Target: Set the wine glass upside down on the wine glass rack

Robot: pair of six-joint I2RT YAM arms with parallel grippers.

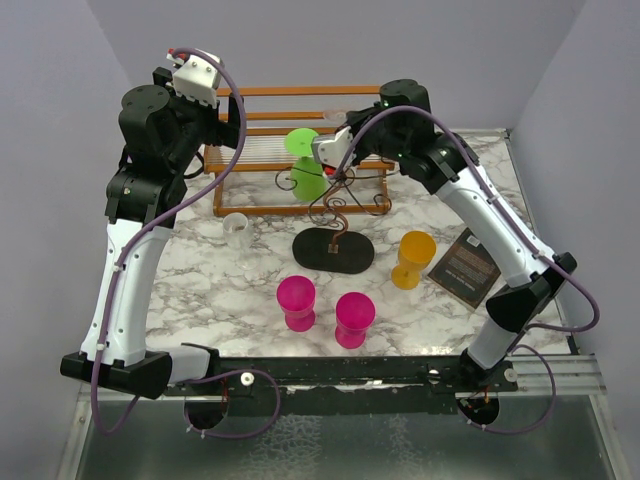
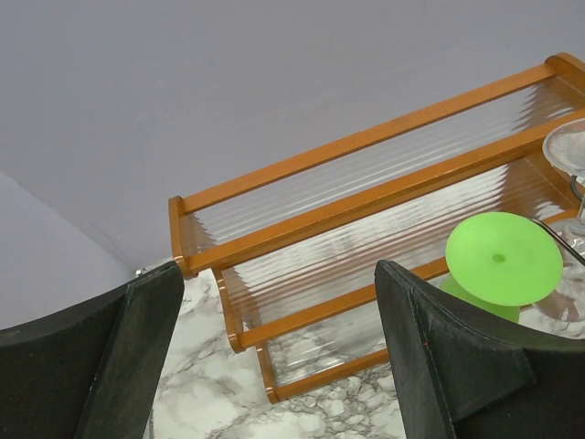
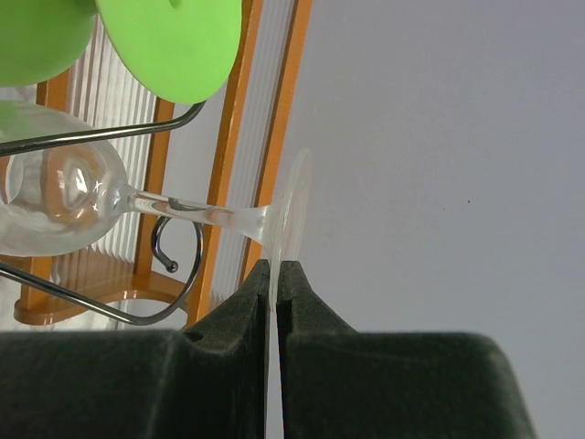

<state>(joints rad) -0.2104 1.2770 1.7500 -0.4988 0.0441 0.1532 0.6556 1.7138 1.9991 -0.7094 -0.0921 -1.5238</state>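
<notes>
- The right tool (image 3: 276,270) was clamped shut on the thin foot of the clear wine glass (image 3: 64,194). It held the glass up at the top of the wine glass rack (image 1: 333,252) on the worktop (image 1: 220,300), close beside a green glass (image 1: 305,160).
- The stem lay between two of the rack's wires, so the hanging step looked nearly done. Whether the foot already rested on them was hard to tell.
- The left tool (image 2: 279,274) stood wide apart and empty, facing the wooden shelf (image 2: 366,146).
- The next move, as I judged it, called for care — ease down until the wires carry the foot, then release and withdraw clear of the green glass.
</notes>
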